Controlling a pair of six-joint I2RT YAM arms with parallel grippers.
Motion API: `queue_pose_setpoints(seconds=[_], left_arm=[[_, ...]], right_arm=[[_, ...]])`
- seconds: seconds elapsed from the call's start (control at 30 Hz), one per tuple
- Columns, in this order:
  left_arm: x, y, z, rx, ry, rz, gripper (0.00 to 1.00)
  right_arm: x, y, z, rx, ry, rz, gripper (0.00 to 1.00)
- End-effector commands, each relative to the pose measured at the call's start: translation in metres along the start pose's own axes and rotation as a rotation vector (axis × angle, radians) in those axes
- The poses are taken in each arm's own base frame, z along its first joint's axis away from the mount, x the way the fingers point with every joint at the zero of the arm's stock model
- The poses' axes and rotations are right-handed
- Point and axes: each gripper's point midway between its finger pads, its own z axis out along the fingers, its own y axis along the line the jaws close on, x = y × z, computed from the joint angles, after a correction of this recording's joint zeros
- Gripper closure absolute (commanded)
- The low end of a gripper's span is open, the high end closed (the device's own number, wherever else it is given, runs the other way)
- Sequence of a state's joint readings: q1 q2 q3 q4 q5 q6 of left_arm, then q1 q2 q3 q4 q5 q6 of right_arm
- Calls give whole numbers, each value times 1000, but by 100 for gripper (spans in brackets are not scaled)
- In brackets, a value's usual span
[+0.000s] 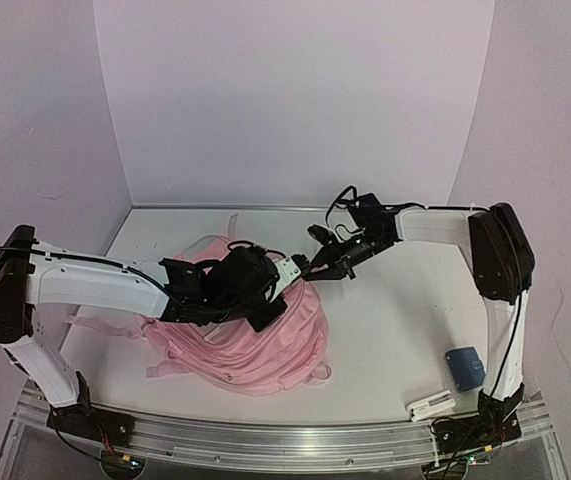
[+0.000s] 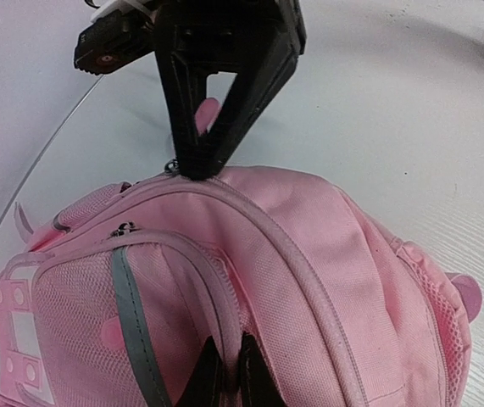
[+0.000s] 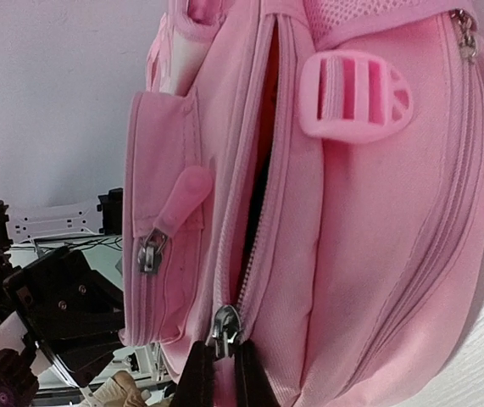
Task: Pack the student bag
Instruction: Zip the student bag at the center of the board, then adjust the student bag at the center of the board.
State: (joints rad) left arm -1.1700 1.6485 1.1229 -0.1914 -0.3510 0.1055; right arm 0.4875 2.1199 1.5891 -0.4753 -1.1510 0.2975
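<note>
The student bag [image 1: 255,345] lies on the white table, soft pink with grey trim. My left gripper [image 2: 225,373] is shut on a raised zip seam of the student bag [image 2: 326,254], the pink piping pinched between its black fingers. My right gripper [image 3: 220,373] is shut on the metal zipper pull [image 3: 225,326] of the main compartment. Above that slider the zip stands parted, showing a dark gap with magenta lining. In the top view the left gripper [image 1: 270,300] and the right gripper [image 1: 310,268] meet at the bag's upper right edge.
A blue object [image 1: 465,367] and a small white object [image 1: 431,406] lie near the right arm's base. On the student bag [image 3: 377,212] a second zip pull with a pink tab [image 3: 151,252] hangs beside the held one, and a pink strap buckle [image 3: 354,93] sits above.
</note>
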Motion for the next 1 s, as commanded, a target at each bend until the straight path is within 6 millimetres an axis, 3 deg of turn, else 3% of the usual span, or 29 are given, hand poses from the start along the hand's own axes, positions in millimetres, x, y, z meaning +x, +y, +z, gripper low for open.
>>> queue_pose_setpoints(seconds=[0.0, 0.33, 0.5, 0.6, 0.63, 0.73, 0.83, 0.97], left_arm=[[8, -79, -37, 303, 19, 109, 100], [-6, -78, -43, 315, -29, 90, 100], [1, -53, -51, 324, -27, -23, 100], [9, -36, -56, 376, 8, -126, 98], [12, -35, -57, 392, 29, -169, 94], [15, -24, -56, 385, 75, -299, 54], [15, -7, -56, 327, 102, -444, 27], [24, 33, -61, 187, 159, -668, 17]], right_arm=[[-96, -28, -76, 220, -339, -208, 91], [-92, -19, -78, 214, -339, -225, 89], [-59, -26, -88, 311, -348, -219, 62], [-33, -17, -83, 297, -358, -211, 45], [-25, -12, -80, 294, -364, -213, 41], [-10, -1, -68, 324, -379, -214, 30], [2, 8, -52, 336, -381, -209, 23], [11, 9, -26, 353, -351, -204, 22]])
